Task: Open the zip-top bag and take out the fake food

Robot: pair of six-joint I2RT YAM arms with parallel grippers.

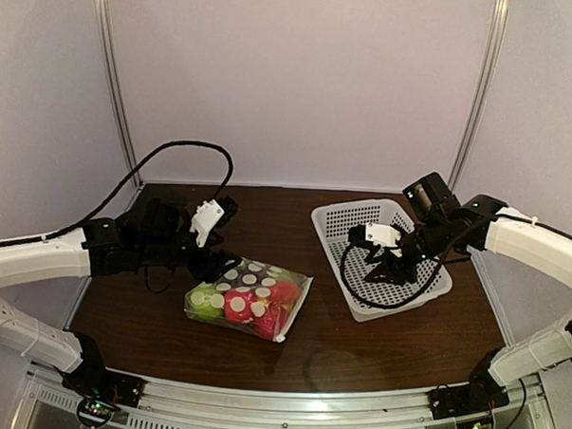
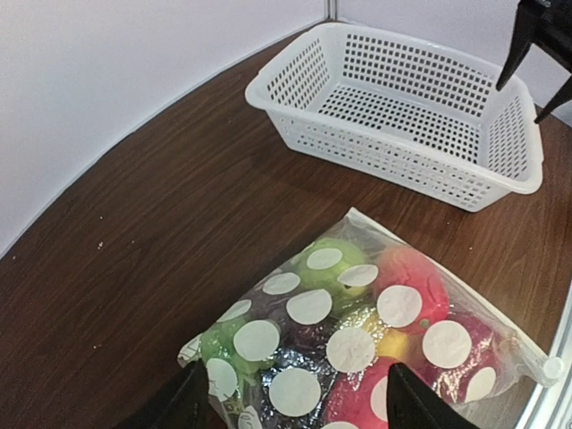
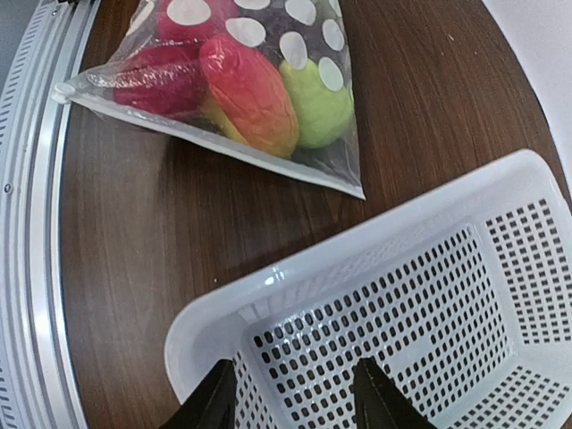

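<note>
Step in hand: getting a hold on the zip-top bag (image 1: 249, 298) so it can be pulled open. It looks shut, with all the fake food (image 1: 227, 305) inside.
Where the bag is: flat on the brown worktop (image 1: 157, 337), low and in the middle of the top view, left of the white basket (image 1: 335, 219) and not touching it.
What is in it: red, green and yellow round pieces, and something dark purple under the white dots.
Left pincer (image 2: 295, 411): spread wide, one finger on each side, right over the end of the bag at the bottom of its own view. It pinches nothing. Whether it touches the plastic cannot be told.
Right pincer (image 3: 295, 398): partly spread with nothing between its fingers – it hangs over the corner of the basket, away from the bag.
Zip edge: it seems to be the long straight side that faces the basket.
How to do it well: the left pincer should come down on loose plastic, not on a fruit, and hold the bag in place. The right pincer should come over to the zip edge and pinch only one thin lip – then pull gently.
What could go wrong: the slippery plastic may slide, or the whole bag may lift up.
</note>
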